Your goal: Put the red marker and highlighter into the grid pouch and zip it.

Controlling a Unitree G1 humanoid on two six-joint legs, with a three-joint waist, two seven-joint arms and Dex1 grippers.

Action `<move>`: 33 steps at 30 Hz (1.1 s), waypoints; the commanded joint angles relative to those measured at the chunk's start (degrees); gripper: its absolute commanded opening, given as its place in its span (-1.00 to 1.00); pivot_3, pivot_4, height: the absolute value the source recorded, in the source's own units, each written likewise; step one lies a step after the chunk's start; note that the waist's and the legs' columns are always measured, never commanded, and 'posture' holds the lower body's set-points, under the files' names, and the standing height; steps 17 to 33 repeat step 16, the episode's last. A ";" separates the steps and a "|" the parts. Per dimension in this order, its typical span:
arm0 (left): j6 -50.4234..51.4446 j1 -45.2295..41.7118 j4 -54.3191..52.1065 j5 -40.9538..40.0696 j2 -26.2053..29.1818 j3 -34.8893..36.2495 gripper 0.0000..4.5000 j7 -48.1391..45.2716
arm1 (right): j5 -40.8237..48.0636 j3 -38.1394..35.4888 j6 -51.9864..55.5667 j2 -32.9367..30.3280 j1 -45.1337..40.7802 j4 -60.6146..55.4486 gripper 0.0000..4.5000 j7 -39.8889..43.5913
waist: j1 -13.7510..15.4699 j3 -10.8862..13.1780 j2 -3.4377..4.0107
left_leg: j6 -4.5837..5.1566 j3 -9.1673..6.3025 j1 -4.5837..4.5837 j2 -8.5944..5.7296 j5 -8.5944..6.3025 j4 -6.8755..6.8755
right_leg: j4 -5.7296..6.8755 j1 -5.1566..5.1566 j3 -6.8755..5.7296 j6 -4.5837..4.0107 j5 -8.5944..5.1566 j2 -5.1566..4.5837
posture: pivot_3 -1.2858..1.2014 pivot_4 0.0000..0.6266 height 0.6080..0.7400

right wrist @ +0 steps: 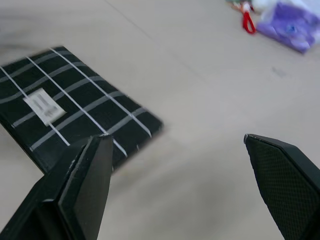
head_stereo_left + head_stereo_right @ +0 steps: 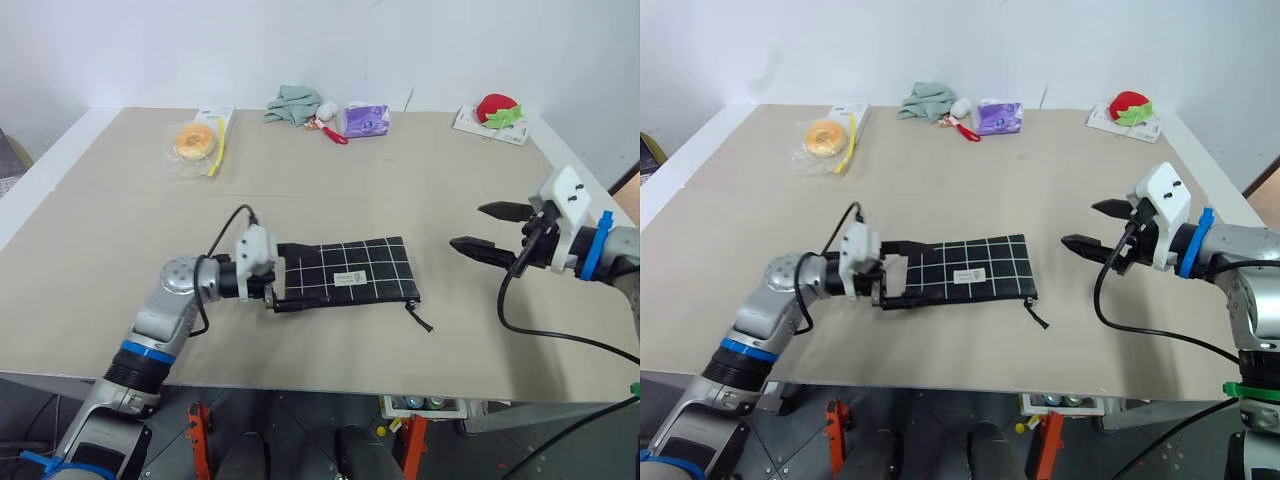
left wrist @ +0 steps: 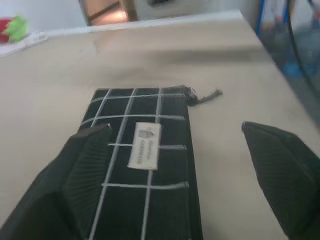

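The grid pouch [image 2: 350,272] lies flat near the table's front edge. It is black with white lines and a small white label [image 3: 144,145], and its zipper pull cord [image 2: 424,321] trails off the right end. My left gripper [image 2: 280,288] is at the pouch's left end, open, with its fingers [image 3: 85,165] spread wide over the fabric. My right gripper [image 2: 468,226] hovers open to the right of the pouch, apart from it and pointing towards it. The red marker and the highlighter are out of view.
Along the table's back edge sit a bagged doughnut [image 2: 195,142], a green cloth [image 2: 292,105], a red-handled item with a white head [image 2: 333,133], a purple packet [image 2: 366,120] and a strawberry toy on a card [image 2: 497,108]. A black cable [image 2: 520,320] hangs from my right wrist.
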 commanded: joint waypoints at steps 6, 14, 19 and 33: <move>14.29 5.56 -1.57 -3.88 12.51 17.56 0.98 9.66 | -1.37 -2.37 -1.30 -0.90 4.05 7.03 1.00 -0.17 | -0.51 0.01 -0.01 | 0.00 0.02 0.04 0.08 0.00 -0.04 | 0.00 -0.01 0.00 -0.07 -0.03 0.06 | 0.03 -0.52 1.00; 17.13 12.59 -3.07 -4.59 20.41 22.77 0.98 6.46 | -2.57 -0.11 -3.03 -1.12 1.81 15.33 1.00 3.54 | -0.35 0.07 0.00 | -0.01 0.03 0.03 0.08 0.00 -0.03 | 0.00 0.00 -0.05 -0.13 -0.07 0.02 | 0.03 -0.52 1.00; 16.65 13.29 -3.56 -3.49 21.29 22.21 0.98 6.29 | -3.02 0.38 -3.51 -0.83 0.87 16.45 1.00 3.83 | -0.33 0.07 0.00 | -0.03 0.04 0.04 0.09 0.01 -0.03 | 0.00 0.00 -0.07 -0.14 -0.05 0.03 | 0.03 -0.52 1.00; 16.65 13.29 -3.56 -3.49 21.29 22.21 0.98 6.29 | -3.02 0.38 -3.51 -0.83 0.87 16.45 1.00 3.83 | -0.33 0.07 0.00 | -0.03 0.04 0.04 0.09 0.01 -0.03 | 0.00 0.00 -0.07 -0.14 -0.05 0.03 | 0.03 -0.52 1.00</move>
